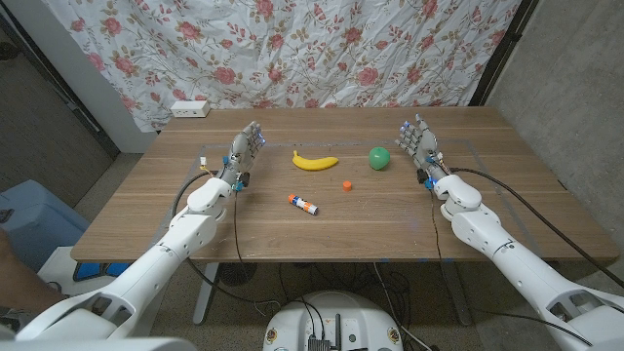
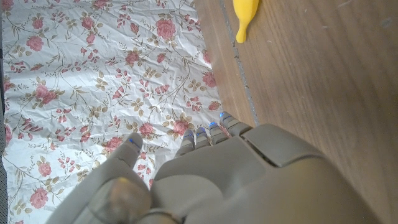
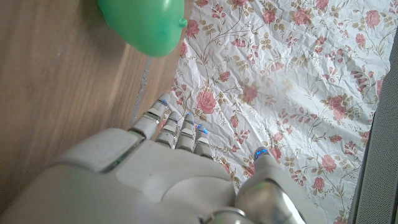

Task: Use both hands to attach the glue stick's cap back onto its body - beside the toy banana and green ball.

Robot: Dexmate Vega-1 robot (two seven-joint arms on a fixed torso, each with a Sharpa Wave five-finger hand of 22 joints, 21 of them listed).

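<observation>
While both arms reach in from the near corners of the wooden table (image 1: 175, 210), the left hand (image 1: 246, 148) stands at the table's left side and the right hand (image 1: 417, 142) at its right side, each with fingers extended toward the far edge and holding nothing. Seen from the head view, the fingers of both hands are straight and slightly apart; the left wrist view shows the left hand's fingers (image 2: 205, 138) side by side with the thumb set off, and the right wrist view shows the same arrangement of the right hand's fingers (image 3: 166, 118). Between the hands, the glue stick's body (image 1: 304, 204) lies on its side near the table's middle, well apart from either hand. Its small orange cap (image 1: 347, 185) sits separately on the table, near the body, toward the right hand. Farther back lie the toy banana (image 1: 315, 161) and, to its right, the green ball (image 1: 378, 157). A floral cloth (image 1: 341, 49) hangs behind the table, and a white power strip (image 1: 189, 109) rests at the far left corner.
</observation>
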